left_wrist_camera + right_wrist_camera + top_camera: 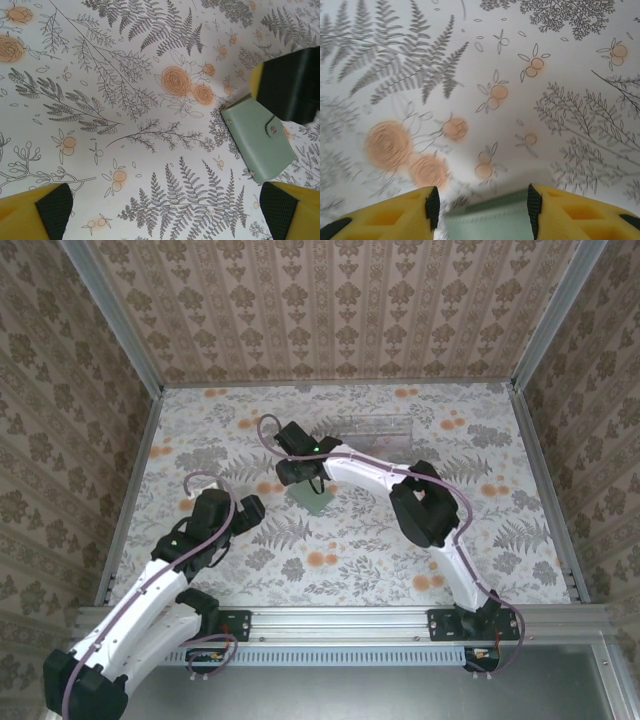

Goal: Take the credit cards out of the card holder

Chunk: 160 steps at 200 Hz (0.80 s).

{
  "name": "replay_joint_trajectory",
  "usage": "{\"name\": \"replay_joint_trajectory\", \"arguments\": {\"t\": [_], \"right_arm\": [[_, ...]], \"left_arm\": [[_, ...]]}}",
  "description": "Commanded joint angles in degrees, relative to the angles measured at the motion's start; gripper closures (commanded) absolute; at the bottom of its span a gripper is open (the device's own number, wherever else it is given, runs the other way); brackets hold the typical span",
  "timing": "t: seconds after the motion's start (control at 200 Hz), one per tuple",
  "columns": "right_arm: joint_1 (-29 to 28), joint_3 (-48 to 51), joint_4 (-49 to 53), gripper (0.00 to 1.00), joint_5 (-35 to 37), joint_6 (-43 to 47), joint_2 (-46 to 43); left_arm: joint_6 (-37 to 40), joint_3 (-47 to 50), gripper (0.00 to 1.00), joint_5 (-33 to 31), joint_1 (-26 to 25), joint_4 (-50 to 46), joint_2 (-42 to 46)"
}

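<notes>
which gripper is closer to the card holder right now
Right. The right gripper hangs directly over the card holder, jaws apart with the holder's edge between them. The left gripper sits off to the holder's left in the top view, clearly apart from it.

Patterned beige-and-brown wallpaper is covering the back wall (330,310), the left wall (50,440) and the right wall (600,420), and silver metal posts (110,315) are slanting down the two far corners where the walls are meeting. The desk (520,540) is lying under a white covering printed with grey ferns, fine branches and orange roses and berries. A metal rail (340,621) is running along its near edge, and soft, even light is falling across the surface, casting only faint shadows.
</notes>
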<state>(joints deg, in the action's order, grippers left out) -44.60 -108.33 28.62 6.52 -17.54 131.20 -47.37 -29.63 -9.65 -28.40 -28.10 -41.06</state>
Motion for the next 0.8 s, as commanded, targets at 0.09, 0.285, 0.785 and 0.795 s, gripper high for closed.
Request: {"name": "replay_joint_trajectory", "arguments": {"t": [0.09,0.285,0.785,0.795], "right_arm": [[0.9,-2.2,5.7,0.58,1.7,1.2,4.7],[1.6,10.0,-0.2,0.58,1.7,-1.4,-2.7],[1.7,49.0,-11.7,0.61,6.2,-15.0,-25.6],[1.6,49.7,-11.9,0.61,6.2,-15.2,-26.0]], "left_arm": [[1.7,-1.7,0.00,-0.5,0.3,-2.3,0.6],[1.4,-1.2,0.00,0.8,0.3,0.0,-1.6],[0.8,-0.9,0.00,1.6,-9.1,9.6,-9.3],[0.8,-0.9,0.00,1.5,-9.5,9.9,-9.6]]}}
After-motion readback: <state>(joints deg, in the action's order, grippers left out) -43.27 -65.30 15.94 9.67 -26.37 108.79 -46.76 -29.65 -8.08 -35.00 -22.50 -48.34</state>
